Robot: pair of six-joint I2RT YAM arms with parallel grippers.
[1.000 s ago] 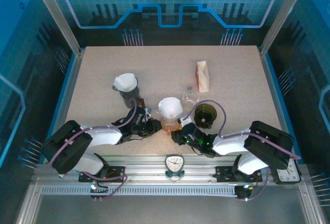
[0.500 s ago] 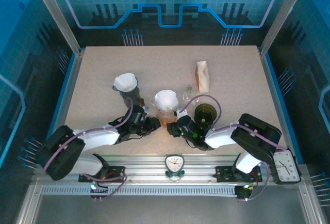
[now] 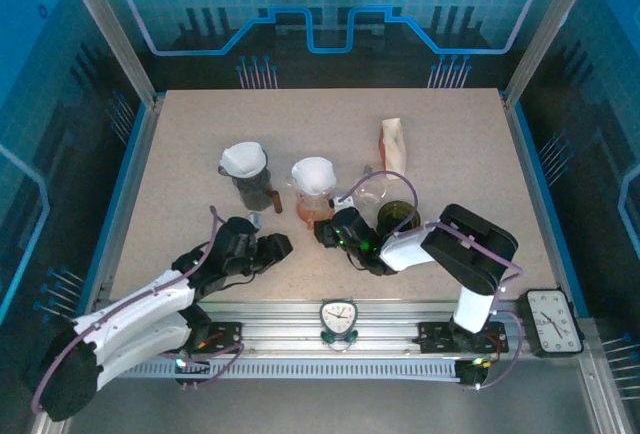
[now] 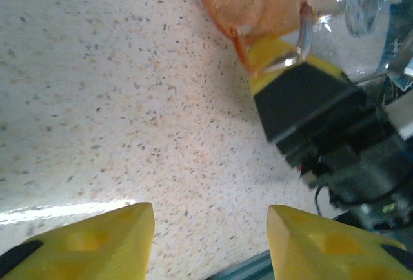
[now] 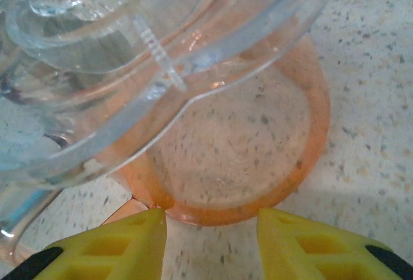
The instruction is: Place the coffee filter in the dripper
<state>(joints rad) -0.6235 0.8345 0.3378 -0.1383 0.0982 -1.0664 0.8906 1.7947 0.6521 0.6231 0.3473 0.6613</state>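
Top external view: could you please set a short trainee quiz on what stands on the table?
1. True or false: a white paper filter sits in the clear plastic dripper over the orange see-through base.
2. The pale paper bag stands: A left of that filter, B right of it, C in front of it.
3. Fill in: the left tool's jaws are ____, with nothing between them.
Key: 1 true; 2 B; 3 open.

Two white filters (image 3: 244, 158) (image 3: 314, 174), two clocks (image 3: 338, 316) (image 3: 548, 309), one orange dripper (image 3: 312, 211), one paper bag (image 3: 393, 147), one dark cup (image 3: 400, 219)
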